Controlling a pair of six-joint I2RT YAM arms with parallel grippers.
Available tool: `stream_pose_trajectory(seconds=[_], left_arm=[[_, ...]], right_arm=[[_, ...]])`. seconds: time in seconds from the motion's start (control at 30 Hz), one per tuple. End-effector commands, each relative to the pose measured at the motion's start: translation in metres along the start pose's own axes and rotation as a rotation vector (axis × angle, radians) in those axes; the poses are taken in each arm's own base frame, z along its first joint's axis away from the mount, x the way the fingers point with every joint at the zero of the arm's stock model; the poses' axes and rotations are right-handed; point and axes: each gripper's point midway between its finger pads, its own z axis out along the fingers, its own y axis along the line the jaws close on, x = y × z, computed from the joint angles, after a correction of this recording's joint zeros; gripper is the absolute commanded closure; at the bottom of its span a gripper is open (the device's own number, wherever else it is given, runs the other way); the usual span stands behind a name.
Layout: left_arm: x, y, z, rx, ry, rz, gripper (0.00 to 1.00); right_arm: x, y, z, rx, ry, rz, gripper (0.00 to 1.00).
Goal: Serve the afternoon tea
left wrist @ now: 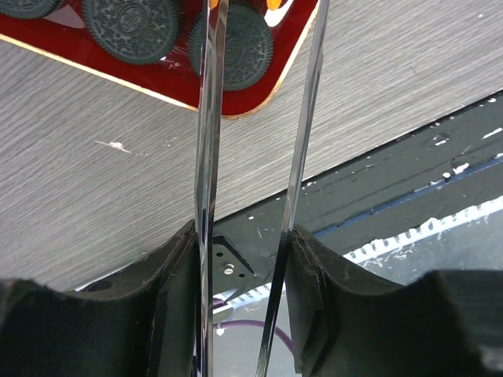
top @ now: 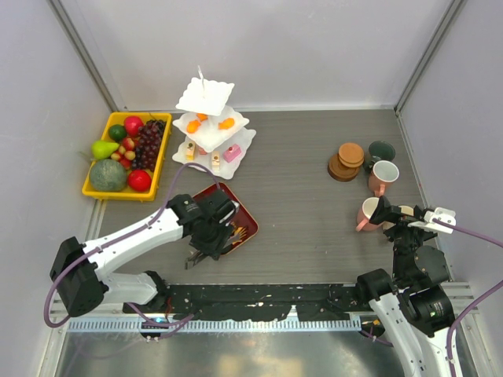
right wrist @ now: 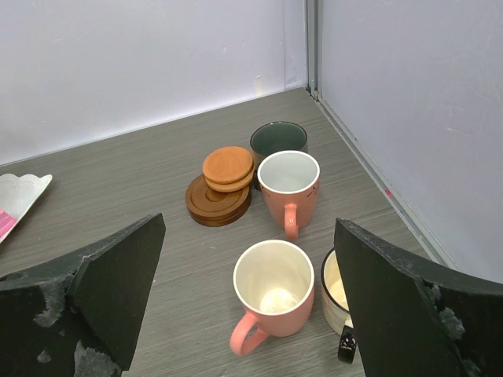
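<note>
The white three-tier stand (top: 206,118) stands at the back, with orange pastries (top: 208,122) on its middle tier and pink/cream pastries (top: 230,153) on the bottom tier. My left gripper (top: 203,239) (left wrist: 240,236) is shut on metal tongs (left wrist: 208,118), which point at black round pastries (left wrist: 130,27) on a red tray (top: 244,224). My right gripper (top: 397,214) (right wrist: 247,236) is open and empty above the mugs. A pink mug (right wrist: 275,294) lies between its fingers, with a beige mug (right wrist: 336,292) to the right, then a second pink mug (right wrist: 288,181), a green mug (right wrist: 277,139) and stacked brown coasters (right wrist: 224,184) (top: 346,161).
A yellow tray of fruit (top: 127,153) stands at the back left beside the stand. Walls close the table at the left, back and right. The black rail (top: 259,298) runs along the near edge.
</note>
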Motion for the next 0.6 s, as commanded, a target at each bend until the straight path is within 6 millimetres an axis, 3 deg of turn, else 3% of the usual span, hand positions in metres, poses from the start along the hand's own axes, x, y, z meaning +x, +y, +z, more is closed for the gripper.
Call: stream_pose_trajectory(seconds=[0.0,0.13,0.57], left_arm=[[-0.003,0.015,-0.005,-0.090,-0.016,0.007,0.53],[-0.005,0.030,-0.008,-0.171,-0.017,0.025,0.62],[-0.058,0.051,-0.006,-0.206,-0.075,-0.007,0.61]], right_arm=[[-0.008,0.001,0.003,0.005,-0.025,0.001,0.04],[-0.008,0.000,0.003,0.008,-0.028,0.003,0.05],[-0.009,0.000,0.002,0.006,-0.030,0.004,0.05]])
